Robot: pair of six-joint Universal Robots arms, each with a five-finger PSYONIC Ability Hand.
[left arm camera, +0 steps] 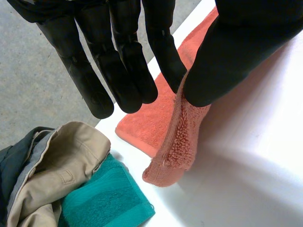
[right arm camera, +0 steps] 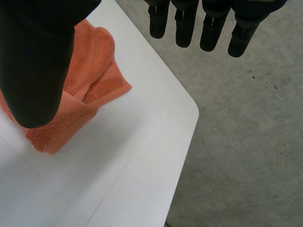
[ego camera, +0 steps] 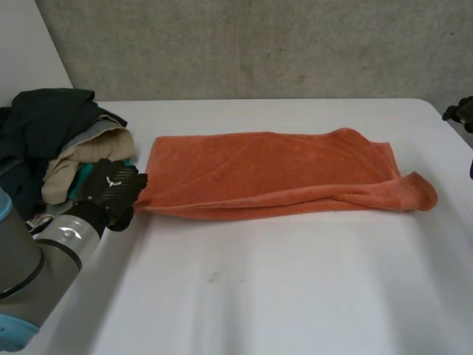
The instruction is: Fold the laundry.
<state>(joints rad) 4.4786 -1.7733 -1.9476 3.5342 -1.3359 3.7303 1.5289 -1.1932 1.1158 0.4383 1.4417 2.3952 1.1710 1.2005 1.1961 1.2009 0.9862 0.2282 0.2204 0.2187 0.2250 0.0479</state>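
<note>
An orange towel (ego camera: 273,170) lies folded into a long band across the middle of the white table (ego camera: 295,288). My left hand (ego camera: 111,188) is at the towel's left end. In the left wrist view that hand (left arm camera: 128,61) pinches a corner of the towel (left arm camera: 177,142) between its thumb and a finger, lifted a little off the table. My right hand (ego camera: 462,111) hangs beyond the table's right edge. In its wrist view the right hand (right arm camera: 38,56) is open, fingers straight, with nothing held, to the right of the towel's right end (right arm camera: 90,85).
A pile of laundry (ego camera: 52,133) sits at the table's left edge: a dark garment, a beige garment (left arm camera: 66,161) and a teal towel (left arm camera: 104,198). The table's rounded corner (right arm camera: 187,106) and grey floor lie under the right hand.
</note>
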